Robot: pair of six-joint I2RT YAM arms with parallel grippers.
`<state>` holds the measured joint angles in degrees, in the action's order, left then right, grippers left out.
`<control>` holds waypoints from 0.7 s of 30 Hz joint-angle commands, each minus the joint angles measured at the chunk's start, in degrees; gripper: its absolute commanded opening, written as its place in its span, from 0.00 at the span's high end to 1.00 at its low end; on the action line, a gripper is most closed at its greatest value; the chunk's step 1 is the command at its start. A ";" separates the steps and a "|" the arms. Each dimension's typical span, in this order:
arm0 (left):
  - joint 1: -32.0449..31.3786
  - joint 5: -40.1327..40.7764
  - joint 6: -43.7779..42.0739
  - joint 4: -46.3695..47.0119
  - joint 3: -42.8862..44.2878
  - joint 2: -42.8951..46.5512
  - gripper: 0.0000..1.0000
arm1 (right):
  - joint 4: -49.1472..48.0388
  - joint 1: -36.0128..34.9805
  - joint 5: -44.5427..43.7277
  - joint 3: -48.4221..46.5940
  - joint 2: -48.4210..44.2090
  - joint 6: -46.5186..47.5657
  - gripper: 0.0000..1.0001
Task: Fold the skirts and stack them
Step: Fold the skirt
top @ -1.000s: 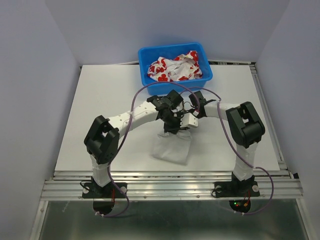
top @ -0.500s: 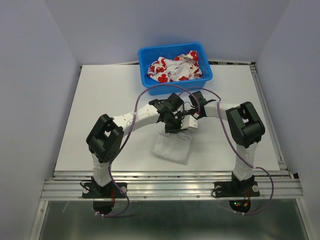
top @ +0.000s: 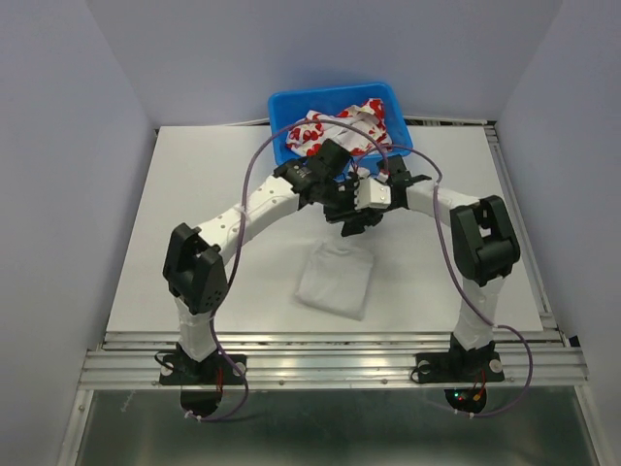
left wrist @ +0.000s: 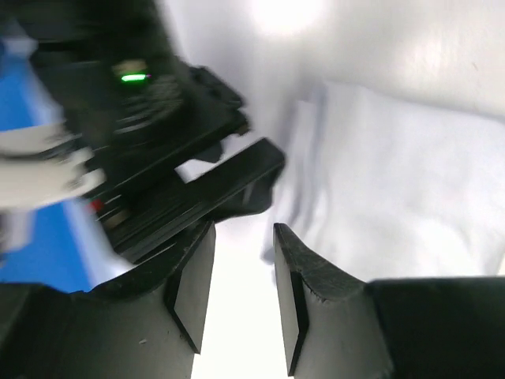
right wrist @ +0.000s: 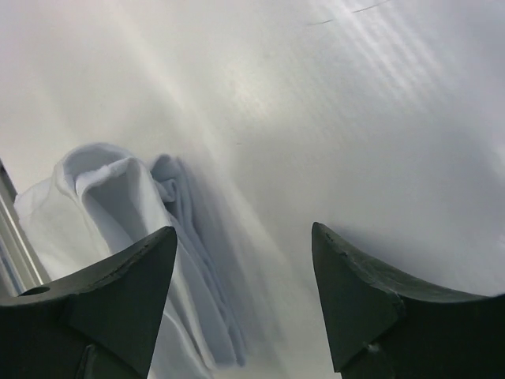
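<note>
The plain white skirt (top: 335, 282) lies folded on the white table (top: 194, 223), near the front middle. It also shows in the left wrist view (left wrist: 394, 197) and in the right wrist view (right wrist: 102, 213). The skirt with red blotches (top: 335, 131) lies crumpled in the blue tub (top: 281, 107) at the back. My left gripper (top: 342, 206) and right gripper (top: 357, 221) hang close together above the table, between the folded skirt and the tub. Both are open and empty. The left wrist view shows the left gripper (left wrist: 241, 237) with a narrow gap; the right gripper (right wrist: 245, 245) stands wide.
The blue tub stands at the table's back edge, right of centre. The right arm's black wrist (left wrist: 158, 142) sits close in front of my left gripper. A metal rail (top: 330, 345) runs along the near edge.
Both grippers have lifted off the back edge of the folded white skirt and moved back toward the tub. The white skirt stays flat on the table.
</note>
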<state>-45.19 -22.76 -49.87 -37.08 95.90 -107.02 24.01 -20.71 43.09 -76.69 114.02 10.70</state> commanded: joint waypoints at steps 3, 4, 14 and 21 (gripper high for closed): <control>5.63 -7.29 9.77 -3.53 3.96 7.78 0.54 | 3.31 4.44 -6.08 -6.01 -8.97 -0.68 0.23; 6.33 -8.08 11.79 -0.31 1.51 9.27 0.54 | 4.02 4.45 -6.61 -6.19 -10.21 -0.33 0.22; 7.31 -8.99 40.88 24.41 -32.77 25.28 0.54 | -2.02 1.65 6.12 13.29 -28.22 -11.99 0.23; 7.04 2.28 53.99 29.52 -39.28 26.51 0.54 | -12.67 -10.72 -0.62 27.64 -36.41 -20.28 0.16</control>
<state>-38.30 -26.22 -6.07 -15.11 59.09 -83.29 19.40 -24.95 46.35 -52.47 81.19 -4.08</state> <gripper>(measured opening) 0.462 0.828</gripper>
